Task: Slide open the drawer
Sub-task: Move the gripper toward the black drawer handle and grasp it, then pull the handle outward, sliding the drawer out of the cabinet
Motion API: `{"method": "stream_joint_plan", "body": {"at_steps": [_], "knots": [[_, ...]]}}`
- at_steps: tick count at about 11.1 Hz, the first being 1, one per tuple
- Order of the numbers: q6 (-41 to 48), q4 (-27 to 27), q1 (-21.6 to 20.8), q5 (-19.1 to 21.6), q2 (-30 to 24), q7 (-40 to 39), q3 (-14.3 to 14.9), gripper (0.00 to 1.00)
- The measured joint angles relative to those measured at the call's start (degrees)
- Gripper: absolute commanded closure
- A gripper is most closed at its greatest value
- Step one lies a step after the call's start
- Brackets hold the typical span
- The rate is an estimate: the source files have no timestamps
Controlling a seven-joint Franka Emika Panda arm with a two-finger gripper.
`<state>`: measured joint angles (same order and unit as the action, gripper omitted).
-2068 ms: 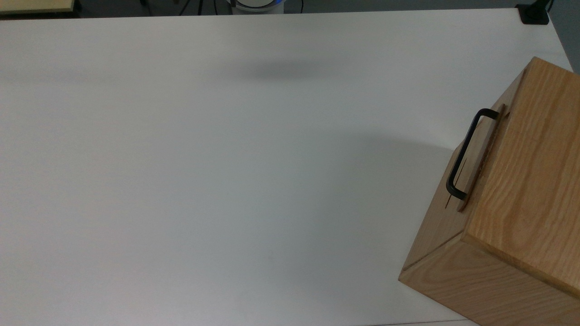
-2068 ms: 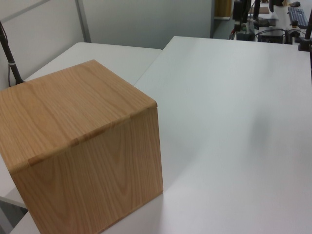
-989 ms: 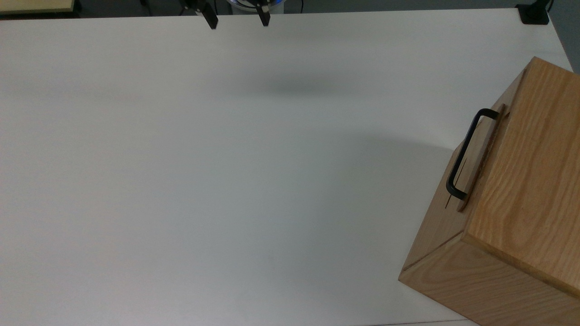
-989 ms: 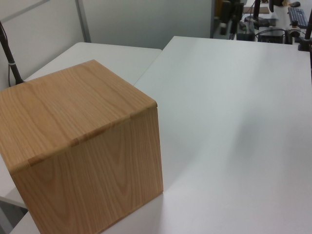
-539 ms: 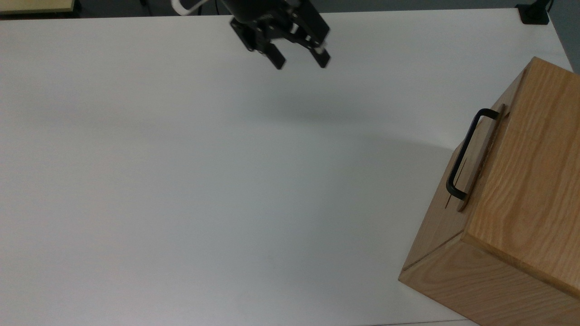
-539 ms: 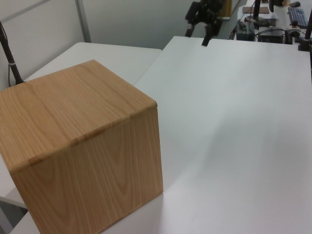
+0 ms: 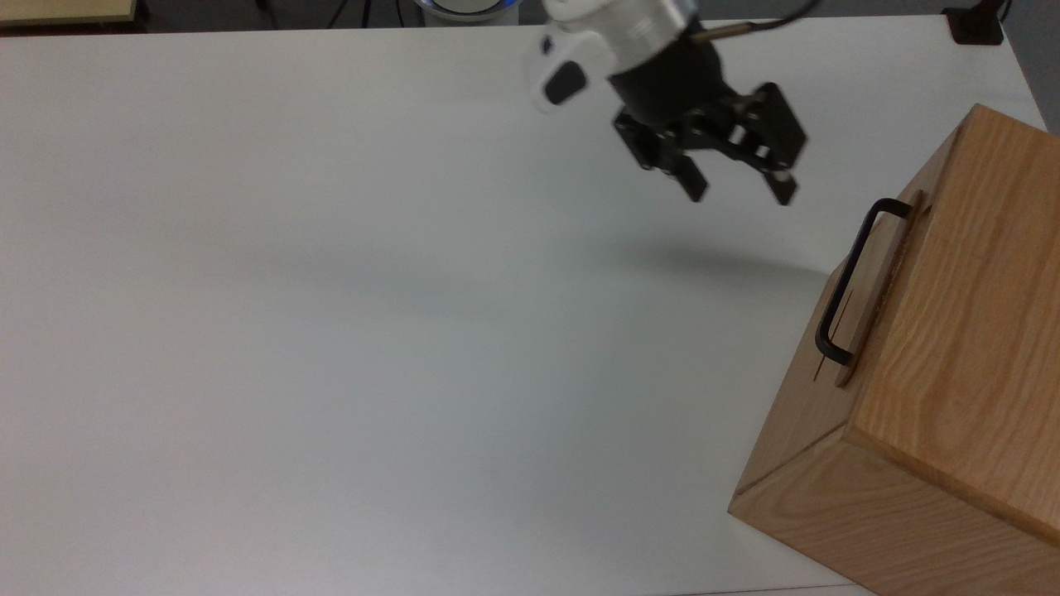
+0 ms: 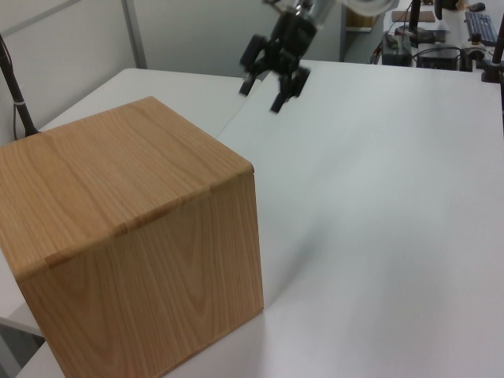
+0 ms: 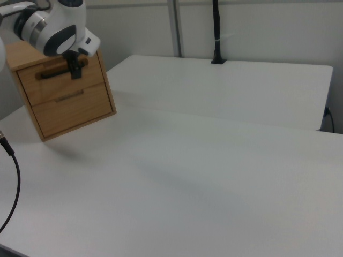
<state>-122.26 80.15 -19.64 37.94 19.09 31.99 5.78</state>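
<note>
Closer now, pincer (image 7: 739, 189) (fingers spread) nears shut drawer (image 7: 879, 285).

Top view straight down over the bench (image 7: 331, 331), left view close behind the cabinet (image 8: 134, 252), right view low, facing its front (image 9: 67, 99)

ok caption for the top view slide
Open gripper in mid-air, short of the closed drawer's black handle.

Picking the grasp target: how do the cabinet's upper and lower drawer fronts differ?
Upper drawer has a long black bar handle; lower drawer only a short wooden strip. Upper drawer sits under the cabinet top; lower drawer at the base. Both light wood, both look shut.
</note>
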Motion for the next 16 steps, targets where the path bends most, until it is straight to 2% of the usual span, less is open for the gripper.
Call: {"method": "stream_joint_plan", "body": {"at_steps": [3, 5, 6, 7, 8, 9, 14, 16], "knots": [[-3.44, -6.17, -6.24, 0.01, 7.02, 4.11, 0.1, 0.23], [-9.26, -8.84, -8.49, 0.01, 11.18, 6.02, 0.16, 0.28], [-11.61, -9.13, -8.83, 0.0, 12.01, 6.2, 0.28, 0.43], [-12.02, -9.14, -8.9, 0.0, 12.07, 6.2, 0.45, 0.67], [-12.81, -9.25, -8.98, 0.0, 12.12, 6.22, 0.47, 0.87], [-13.57, -9.59, -9.19, -0.01, 12.12, 6.17, 0.45, 1.0], [-12.96, -9.89, -9.16, -0.98, 12.12, 5.36, 0.48, 1.0], [-9.32, -9.44, -7.99, -1.09, 10.95, 2.94, 0.76, 1.0]]}}
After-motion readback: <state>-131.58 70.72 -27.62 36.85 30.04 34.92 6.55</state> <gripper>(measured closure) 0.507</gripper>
